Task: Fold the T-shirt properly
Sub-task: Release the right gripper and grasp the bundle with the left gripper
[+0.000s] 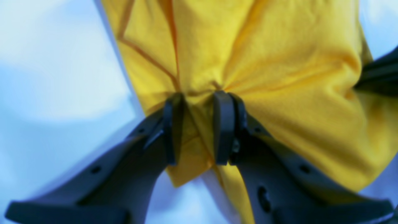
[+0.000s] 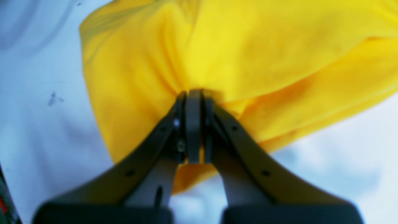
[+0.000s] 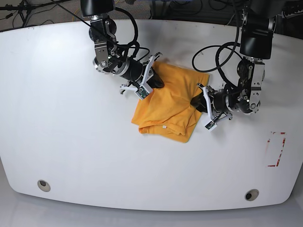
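Observation:
The mustard-yellow T-shirt lies crumpled and partly doubled over in the middle of the white table, its small white neck label near the front edge. My left gripper holds the shirt's right side. In the left wrist view the left gripper has a bunched fold of the T-shirt pinched between its fingers. My right gripper is at the shirt's back left edge. The right wrist view shows the right gripper shut tight on the T-shirt.
A red-outlined rectangle is marked on the table at the right. Two round holes sit near the front edge. Cables lie beyond the table's back edge.

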